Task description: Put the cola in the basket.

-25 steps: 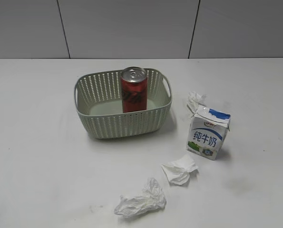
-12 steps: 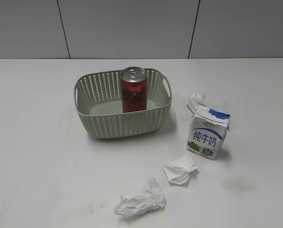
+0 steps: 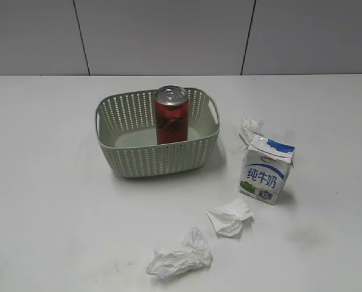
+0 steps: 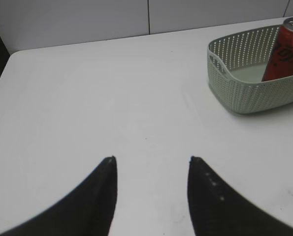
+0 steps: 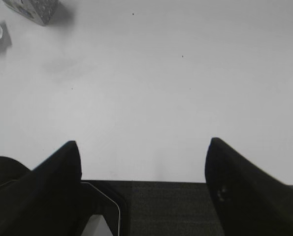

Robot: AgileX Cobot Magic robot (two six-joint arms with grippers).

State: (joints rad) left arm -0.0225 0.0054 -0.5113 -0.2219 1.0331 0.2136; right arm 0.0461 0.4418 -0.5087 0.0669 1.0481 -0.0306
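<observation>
The red cola can (image 3: 171, 115) stands upright inside the pale grey-green basket (image 3: 162, 158) at the middle of the table. Both also show in the left wrist view, the cola (image 4: 284, 51) in the basket (image 4: 244, 88) at the upper right. My left gripper (image 4: 151, 158) is open and empty over bare table, well left of the basket. My right gripper (image 5: 144, 142) is open and empty at the table's front edge. Neither gripper shows in the exterior view.
A white-and-blue milk carton (image 3: 267, 170) stands right of the basket; its corner shows in the right wrist view (image 5: 30, 9). Crumpled tissues lie by the carton (image 3: 249, 129), in front of it (image 3: 229, 218) and near the front (image 3: 179, 257).
</observation>
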